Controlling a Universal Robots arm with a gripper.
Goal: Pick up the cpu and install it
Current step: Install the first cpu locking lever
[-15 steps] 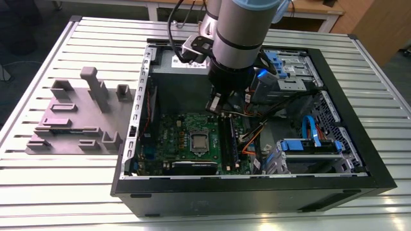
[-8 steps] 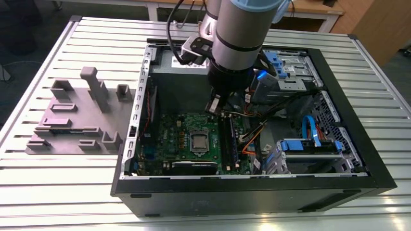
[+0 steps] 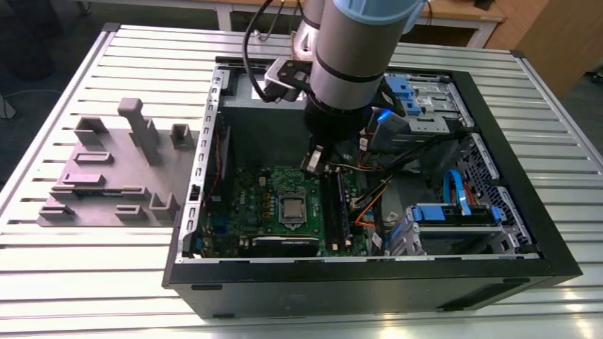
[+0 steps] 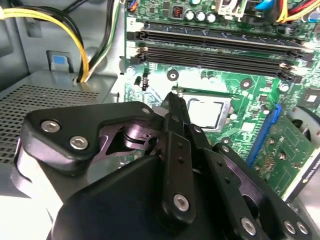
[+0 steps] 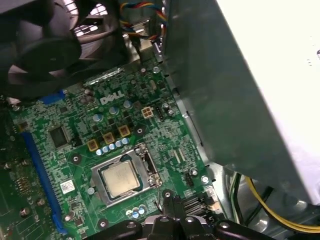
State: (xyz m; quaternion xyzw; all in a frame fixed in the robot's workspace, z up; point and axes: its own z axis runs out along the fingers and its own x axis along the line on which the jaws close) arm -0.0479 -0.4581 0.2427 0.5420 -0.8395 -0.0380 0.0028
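The exterior view looks down at a slant from outside and above the open computer case [image 3: 377, 272], far enough to take in the whole case. Both wrist views sit close inside the case, facing the green board [image 5: 75, 165]: the second wrist view looks past the gripper [image 4: 176, 102], the first looks steeply down. All share the board's chip socket [image 3: 293, 207]
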